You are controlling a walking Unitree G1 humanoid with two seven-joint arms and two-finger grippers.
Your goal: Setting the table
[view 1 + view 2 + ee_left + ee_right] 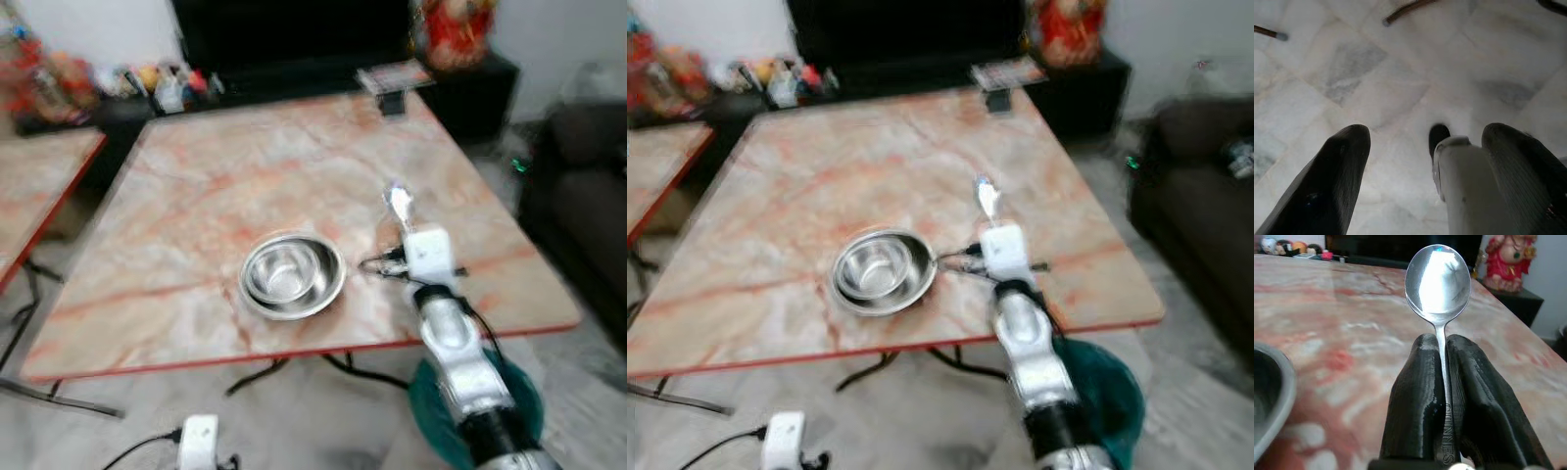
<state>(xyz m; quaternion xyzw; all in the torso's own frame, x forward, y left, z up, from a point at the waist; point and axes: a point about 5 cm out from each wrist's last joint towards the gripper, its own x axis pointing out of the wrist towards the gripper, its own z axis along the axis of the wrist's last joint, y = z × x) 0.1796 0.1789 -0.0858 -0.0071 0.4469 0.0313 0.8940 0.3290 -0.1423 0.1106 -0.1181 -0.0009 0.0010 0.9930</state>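
Your right gripper [1442,382] is clenched on a metal spoon [1438,281] — the handle is pinched between the two black fingers [1413,401] and the bowl of the spoon sticks out past the fingertips. You can see from the head camera that this arm reaches out over the pink marbled table [216,186], with the spoon just to the right of a steel bowl [292,275] that sits near the table's front edge; the spoon is held up off the tabletop. Your left gripper [1420,166] hangs low beside the table with its fingers [1332,181] spread apart, nothing between them — it looks down at the pale marble floor [1400,73]. Far across the table you have a dark cabinet [294,39], and a red figurine [1511,259] stands at its right end.
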